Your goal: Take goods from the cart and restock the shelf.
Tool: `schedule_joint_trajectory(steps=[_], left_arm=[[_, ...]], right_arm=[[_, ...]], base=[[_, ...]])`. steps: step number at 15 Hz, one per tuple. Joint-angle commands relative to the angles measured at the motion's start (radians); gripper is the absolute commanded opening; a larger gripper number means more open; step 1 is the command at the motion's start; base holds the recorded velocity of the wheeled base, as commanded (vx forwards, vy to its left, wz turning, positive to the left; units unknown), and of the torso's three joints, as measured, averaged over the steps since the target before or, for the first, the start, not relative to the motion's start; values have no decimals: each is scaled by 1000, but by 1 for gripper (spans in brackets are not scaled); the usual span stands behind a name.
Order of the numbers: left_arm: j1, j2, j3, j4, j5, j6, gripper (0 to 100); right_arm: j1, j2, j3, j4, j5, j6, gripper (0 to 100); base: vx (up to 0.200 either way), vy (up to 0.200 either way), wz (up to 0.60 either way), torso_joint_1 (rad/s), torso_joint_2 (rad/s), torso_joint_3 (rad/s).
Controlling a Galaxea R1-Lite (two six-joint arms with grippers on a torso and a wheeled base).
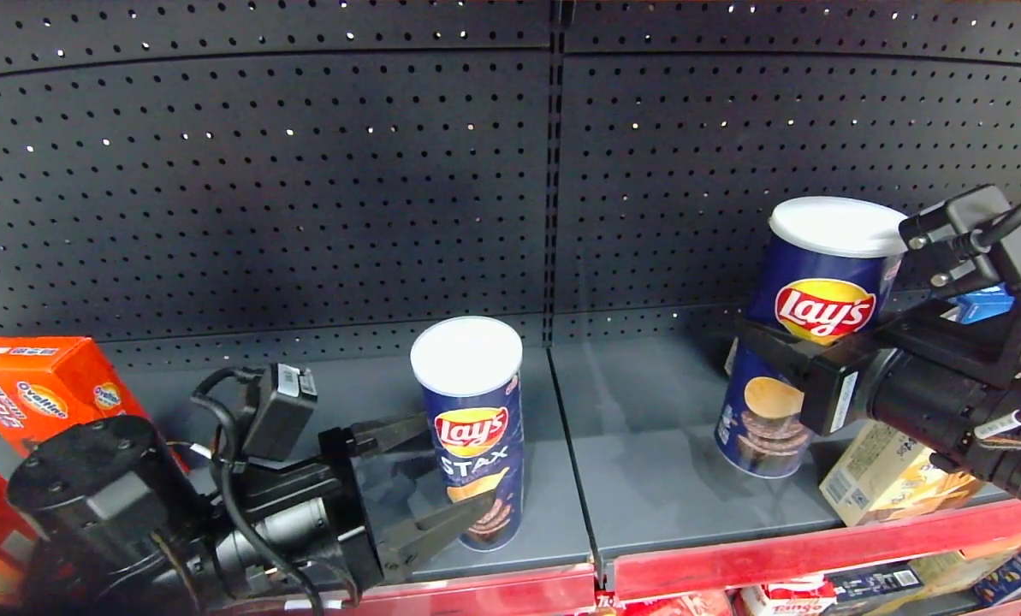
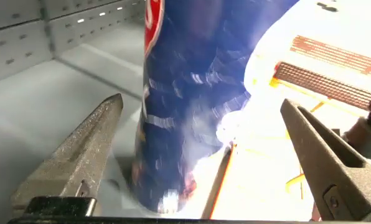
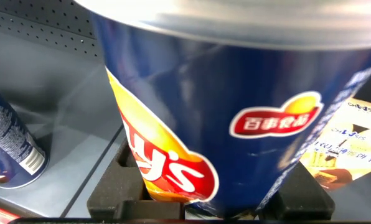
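A blue chips can (image 1: 473,428) with a white lid stands upright on the grey shelf (image 1: 647,445), near its front edge. My left gripper (image 1: 459,466) is open, one finger on each side of that can's lower half (image 2: 179,124), with gaps showing between the fingers (image 2: 86,149) and the can. Farther right, my right gripper (image 1: 784,351) is shut on the middle of a second blue can (image 1: 818,291), which leans slightly. Its base is at or just above the shelf; I cannot tell which. The held can (image 3: 235,124) looms close in the right wrist view.
An orange box (image 1: 39,385) stands at the shelf's left end. A pale yellow box (image 1: 895,479) lies right of the held can. Behind is a dark perforated back panel (image 1: 305,188), and a red rail (image 1: 818,547) runs along the front. Bare shelf lies between the cans.
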Motion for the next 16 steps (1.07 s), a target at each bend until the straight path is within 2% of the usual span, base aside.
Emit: schedule_joint_trajectory(steps=[1, 3, 4, 6, 7, 10, 11, 12, 13, 14, 15, 16], left_arm=[[31, -82, 66, -1, 16, -2, 100], [51, -154, 135, -1, 26, -6, 100], [60, -191, 163, -1, 59, -8, 100], [60, -262, 189, 9, 177, -23, 100], [52, -320, 189, 77, 281, -25, 100], [-28, -501, 187, 302, 507, -9, 100], [-66, -591, 189, 442, 625, -11, 100], [-104, -671, 190, 565, 691, -19, 100], [-98, -716, 190, 643, 724, -31, 100], [-78, -716, 190, 661, 775, -48, 100], [-77, -717, 190, 664, 827, -43, 100], [-60, -717, 190, 674, 846, -29, 100]], right_arm=[[-1, -9, 1, -1, -1, 0, 0], [-11, -12, 3, -1, -1, 0, 0], [-17, -13, 5, -1, -1, 0, 0], [-29, -15, 11, -1, 0, 0, 0], [-32, -16, 20, -2, 0, 1, 0], [-44, -15, 20, -17, 0, 10, 0], [-55, -15, 9, -17, 2, 12, 0], [-60, -13, 11, -17, 3, 21, 0], [-60, -6, 14, -17, 3, 35, 0], [-61, -3, 12, -17, 3, 37, 0], [-70, -1, 0, -19, 3, 37, 0], [-77, 5, -9, -19, 3, 37, 0]], base=[[0, 0, 0, 0, 0, 0], [0, 0, 0, 0, 0, 0], [0, 0, 0, 0, 0, 0], [0, 0, 0, 0, 0, 0], [0, 0, 0, 0, 0, 0], [0, 0, 0, 0, 0, 0], [0, 0, 0, 0, 0, 0], [0, 0, 0, 0, 0, 0], [0, 0, 0, 0, 0, 0], [0, 0, 0, 0, 0, 0], [0, 0, 0, 0, 0, 0], [0, 0, 0, 0, 0, 0]])
